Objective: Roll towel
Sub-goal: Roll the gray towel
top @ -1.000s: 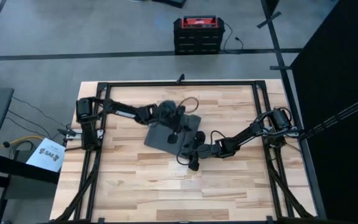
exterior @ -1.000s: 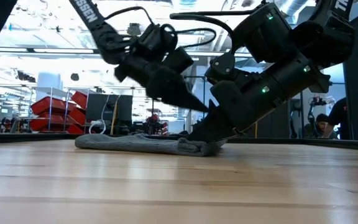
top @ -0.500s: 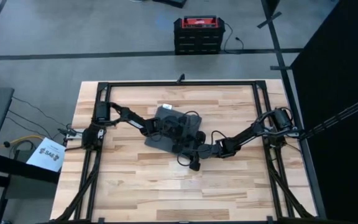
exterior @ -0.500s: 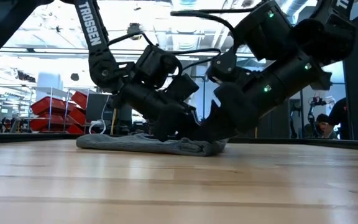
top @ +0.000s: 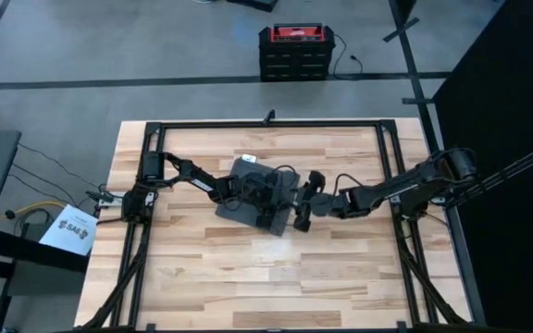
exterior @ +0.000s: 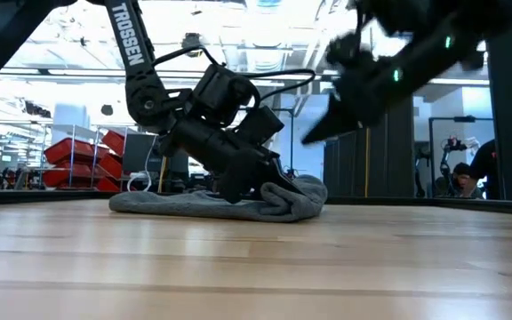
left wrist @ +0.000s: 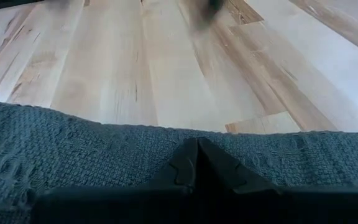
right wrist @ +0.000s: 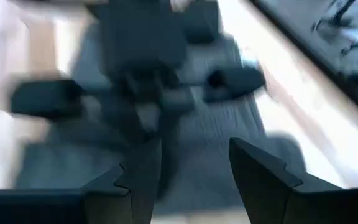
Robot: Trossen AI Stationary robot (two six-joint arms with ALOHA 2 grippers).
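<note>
On the bench (top: 202,268), the left hand (exterior: 269,178) is pinching the towel (exterior: 176,204); the right hand (right wrist: 188,168), fingers spread, is hanging apparently just clear of its bunched edge.

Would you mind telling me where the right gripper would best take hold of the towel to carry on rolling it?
Probably at the bunched fold on the towel, the raised lump at its end nearest the right gripper. It stands proud of the table, so open fingers could close over it from that side, coming in low. The left gripper presses the cloth just beside it.
</note>
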